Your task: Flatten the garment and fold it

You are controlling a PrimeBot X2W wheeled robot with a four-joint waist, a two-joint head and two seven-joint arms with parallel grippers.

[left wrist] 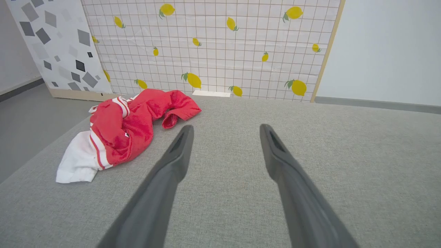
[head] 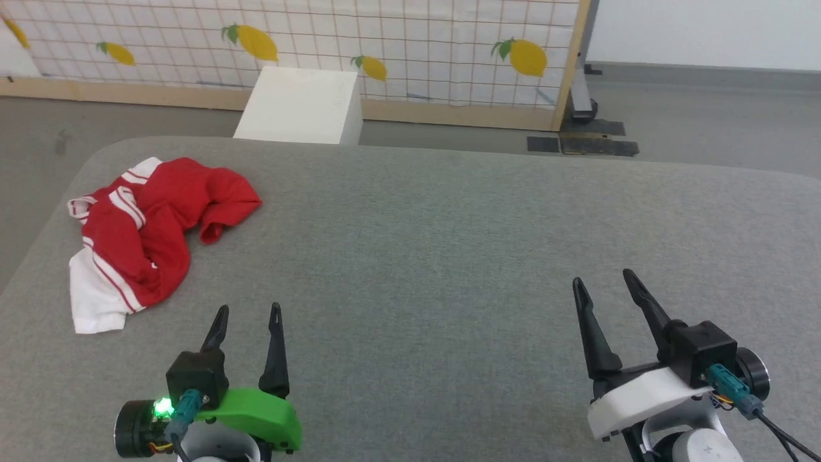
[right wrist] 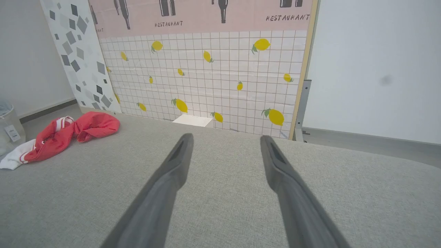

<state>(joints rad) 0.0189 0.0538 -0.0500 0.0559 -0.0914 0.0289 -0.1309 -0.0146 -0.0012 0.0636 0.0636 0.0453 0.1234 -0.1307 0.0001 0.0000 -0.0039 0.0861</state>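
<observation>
The garment [head: 144,231] is a red jersey T-shirt with white sleeves and striped trim, lying crumpled in a heap at the far left of the grey table [head: 449,256]. Its lettering is hidden in the folds. The left wrist view has the garment [left wrist: 127,127] up and left of my fingers; in the right wrist view the garment [right wrist: 65,136] is far off to the left. My left gripper [head: 247,311] stands open just below and right of the heap, not touching it. My right gripper [head: 603,279] is open over bare table at the lower right.
A white box [head: 298,106] stands on the floor behind the table's far edge. A lemon-patterned screen [head: 385,45] runs along the back. The table's left edge lies close to the garment. A pale bag [right wrist: 8,129] sits on the floor at the left.
</observation>
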